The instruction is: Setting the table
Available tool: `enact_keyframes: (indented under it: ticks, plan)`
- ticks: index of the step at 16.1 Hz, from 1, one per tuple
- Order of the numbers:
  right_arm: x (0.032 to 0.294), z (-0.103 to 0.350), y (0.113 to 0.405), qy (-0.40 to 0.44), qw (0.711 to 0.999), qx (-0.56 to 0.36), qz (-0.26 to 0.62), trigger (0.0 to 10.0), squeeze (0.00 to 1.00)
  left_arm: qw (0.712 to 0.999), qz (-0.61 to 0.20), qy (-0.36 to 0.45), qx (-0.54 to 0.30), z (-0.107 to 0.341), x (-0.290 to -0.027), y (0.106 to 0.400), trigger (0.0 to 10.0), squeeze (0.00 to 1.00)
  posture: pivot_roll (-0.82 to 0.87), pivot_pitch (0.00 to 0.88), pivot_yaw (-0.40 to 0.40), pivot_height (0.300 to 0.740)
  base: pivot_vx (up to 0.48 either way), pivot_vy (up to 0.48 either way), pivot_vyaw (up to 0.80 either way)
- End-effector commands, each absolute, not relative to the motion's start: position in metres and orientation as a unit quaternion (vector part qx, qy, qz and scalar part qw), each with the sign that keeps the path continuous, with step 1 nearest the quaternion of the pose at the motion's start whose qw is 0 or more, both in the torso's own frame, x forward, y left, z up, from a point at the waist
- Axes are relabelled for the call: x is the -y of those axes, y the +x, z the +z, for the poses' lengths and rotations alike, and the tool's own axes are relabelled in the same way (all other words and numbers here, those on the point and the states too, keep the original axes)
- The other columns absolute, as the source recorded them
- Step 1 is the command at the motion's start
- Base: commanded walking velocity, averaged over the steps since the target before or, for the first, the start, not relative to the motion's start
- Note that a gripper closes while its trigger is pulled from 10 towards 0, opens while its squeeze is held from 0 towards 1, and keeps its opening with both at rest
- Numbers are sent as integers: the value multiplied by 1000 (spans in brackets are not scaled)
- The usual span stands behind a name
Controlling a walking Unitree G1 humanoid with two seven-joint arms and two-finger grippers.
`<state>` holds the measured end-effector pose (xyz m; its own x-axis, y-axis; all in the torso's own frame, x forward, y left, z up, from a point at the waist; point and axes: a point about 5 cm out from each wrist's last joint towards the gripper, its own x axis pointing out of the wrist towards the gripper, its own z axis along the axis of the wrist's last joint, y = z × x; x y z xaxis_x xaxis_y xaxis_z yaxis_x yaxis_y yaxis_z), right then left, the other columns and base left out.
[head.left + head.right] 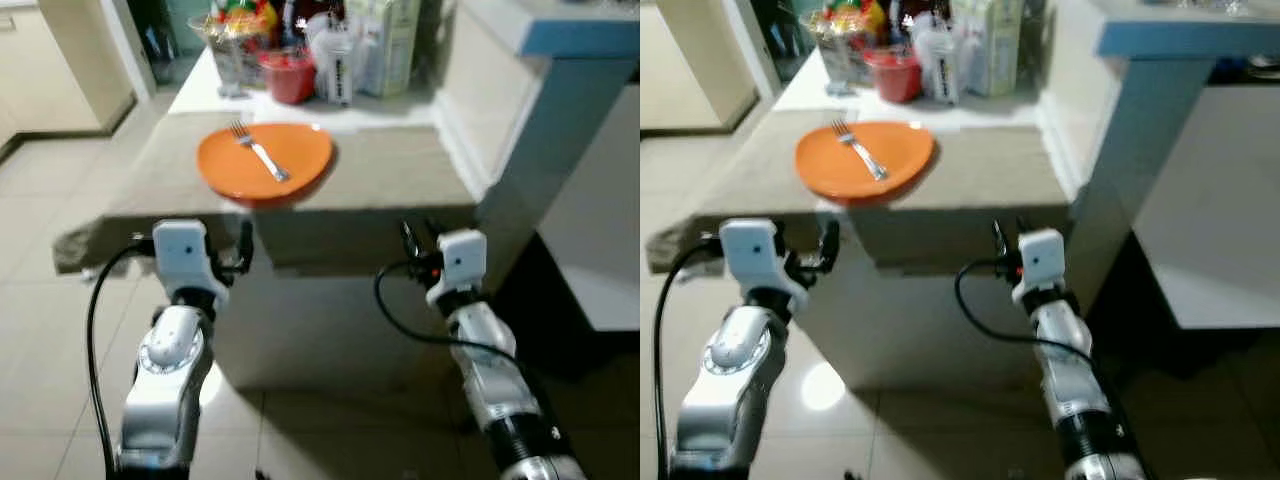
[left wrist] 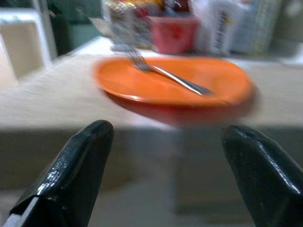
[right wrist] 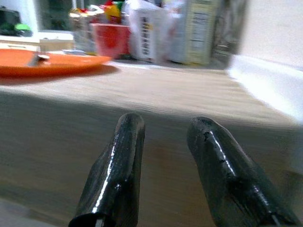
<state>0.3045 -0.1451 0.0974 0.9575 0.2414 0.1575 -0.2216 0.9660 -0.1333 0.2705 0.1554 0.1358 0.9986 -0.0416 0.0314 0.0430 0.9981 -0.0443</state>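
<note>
The left gripper [image 2: 165, 156] hangs just off the near edge of the table [image 1: 400, 170], in front of the orange plate [image 1: 264, 160], and its two black fingers [image 2: 78, 165] are spread wide with nothing between them. The right gripper [image 3: 163, 156] is low by the same edge, off to the plate's right, its fingers a little apart and empty. A silver fork [image 1: 258, 150] lies on the plate. Behind the plate stand a red cup [image 1: 288, 75] and some packets [image 1: 385, 45].
</note>
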Motion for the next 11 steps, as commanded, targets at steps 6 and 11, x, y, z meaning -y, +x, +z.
enact_keyframes:
  ticks: [6, 11]
  plan:
    - [143, 100, 306, -56, 987, 89, 124, 10000, 0, 1000, -11, -11, 18, 138, -161, 272, 10000, 0, -124, 0, 66, 740, 0, 0, 0]
    - [141, 111, 304, -73, 980, 134, 125, 10000, 0, 1000, -13, -10, 24, 139, -159, 272, 10000, 0, -124, 0, 64, 740, 266, 0, 0]
